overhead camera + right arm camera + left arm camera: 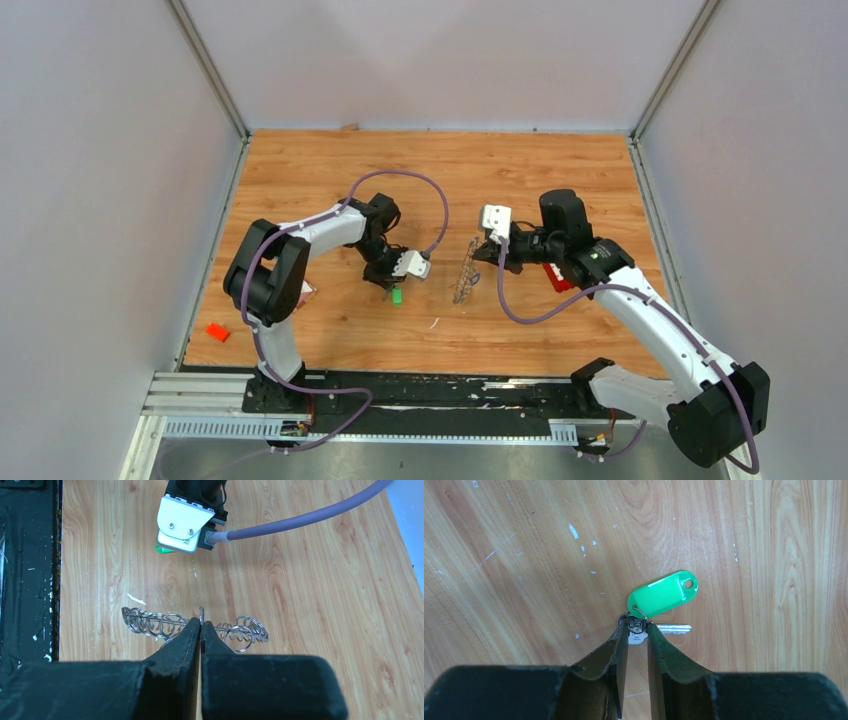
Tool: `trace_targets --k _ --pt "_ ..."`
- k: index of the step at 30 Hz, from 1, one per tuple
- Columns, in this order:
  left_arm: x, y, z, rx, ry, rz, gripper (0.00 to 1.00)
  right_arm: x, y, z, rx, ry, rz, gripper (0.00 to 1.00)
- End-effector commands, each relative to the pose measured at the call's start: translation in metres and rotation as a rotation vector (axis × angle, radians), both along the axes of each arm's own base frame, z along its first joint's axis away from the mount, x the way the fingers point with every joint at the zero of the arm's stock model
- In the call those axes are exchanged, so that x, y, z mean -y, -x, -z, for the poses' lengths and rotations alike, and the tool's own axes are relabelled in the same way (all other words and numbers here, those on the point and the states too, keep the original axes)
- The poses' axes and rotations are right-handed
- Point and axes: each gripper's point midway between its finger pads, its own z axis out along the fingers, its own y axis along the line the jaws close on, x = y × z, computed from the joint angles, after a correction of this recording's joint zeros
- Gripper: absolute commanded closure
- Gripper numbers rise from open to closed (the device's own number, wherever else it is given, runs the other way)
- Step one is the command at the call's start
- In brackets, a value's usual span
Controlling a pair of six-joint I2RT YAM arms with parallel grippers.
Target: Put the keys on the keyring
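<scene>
Green-tagged silver key [663,594] lay between the barely parted left tool [637,626]; right tool [201,624] pinched the silver keyring [150,622], apparently for threading.

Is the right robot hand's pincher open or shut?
Shut. The right gripper has its fingers pressed together with no gap, pinching one small ring of the keyring that pokes up between the tips.

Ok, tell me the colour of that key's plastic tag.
The tag is bright green, clearest in the left wrist view.
</scene>
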Motion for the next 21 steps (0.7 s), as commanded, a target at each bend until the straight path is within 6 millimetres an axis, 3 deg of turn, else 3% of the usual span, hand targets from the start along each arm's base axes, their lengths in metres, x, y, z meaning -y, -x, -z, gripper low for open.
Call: trace_targets --k 1,21 --pt "0.011 -0.007 -0.014 0.04 0.047 -0.009 0.71 -0.005 0.001 -0.01 0.028 -0.025 -0.039 1.0" --pt "0.018 -0.015 -0.027 0.057 0.072 -0.046 0.74 -0.005 0.003 -0.008 0.022 -0.022 -0.047 1.0"
